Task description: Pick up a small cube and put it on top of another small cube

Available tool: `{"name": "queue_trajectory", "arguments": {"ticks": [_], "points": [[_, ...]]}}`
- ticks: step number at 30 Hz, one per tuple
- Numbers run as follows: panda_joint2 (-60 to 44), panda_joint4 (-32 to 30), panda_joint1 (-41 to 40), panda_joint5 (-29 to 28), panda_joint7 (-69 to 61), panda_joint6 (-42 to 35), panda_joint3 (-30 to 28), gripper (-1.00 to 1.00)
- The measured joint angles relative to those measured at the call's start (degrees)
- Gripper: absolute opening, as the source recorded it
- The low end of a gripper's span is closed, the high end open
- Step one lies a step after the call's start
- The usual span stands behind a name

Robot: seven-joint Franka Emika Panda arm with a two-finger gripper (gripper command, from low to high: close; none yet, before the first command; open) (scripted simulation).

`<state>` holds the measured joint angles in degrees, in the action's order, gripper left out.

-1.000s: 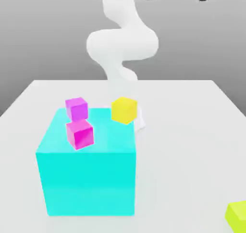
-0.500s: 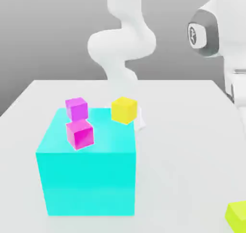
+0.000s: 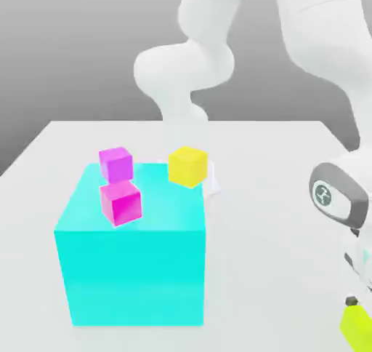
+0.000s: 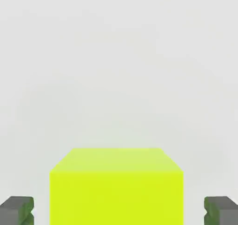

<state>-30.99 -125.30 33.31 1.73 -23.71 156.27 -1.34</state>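
Gripper (image 4: 119, 211): newly lowered to the lime cube (image 4: 116, 184) at the table's (image 3: 276, 198) near corner, on the exterior view's right. Fingers open, astride it, gripping nothing. Grasp imminent; the yellow cube (image 3: 188, 166) awaits stacking.

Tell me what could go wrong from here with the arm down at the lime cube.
1. The gripper straddles the lime cube with gaps on both sides; uneven closing could push or twist it instead of gripping.
2. The golden-yellow cube sits by the cyan block's far corner, close to two magenta cubes. A low carry or an off-centre placement could knock them.
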Motion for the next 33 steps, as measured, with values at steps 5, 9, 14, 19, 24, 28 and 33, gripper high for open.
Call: {"name": "queue_trajectory", "arguments": {"ticks": [5, 9, 14, 19, 24, 28, 33], "points": [[1.5, -0.3, 0.1, -0.2, 0.0, -1.3, -0.1, -1.0], [9.2, -2.3, -0.7, 0.9, 0.3, -7.2, -0.5, -1.0], [18.1, -5.9, -4.9, 6.6, 1.8, -13.8, -2.9, -1.0], [27.4, -9.8, -9.7, 8.7, 6.0, -20.1, -6.7, -1.0], [37.0, -13.9, -15.1, 7.2, 12.6, -26.0, -8.9, -1.0], [45.0, -17.2, -19.5, 4.6, 18.9, -30.4, -10.2, -1.0], [55.3, -21.4, -26.5, 0.1, 27.5, -35.7, -11.1, -1.0]]}}
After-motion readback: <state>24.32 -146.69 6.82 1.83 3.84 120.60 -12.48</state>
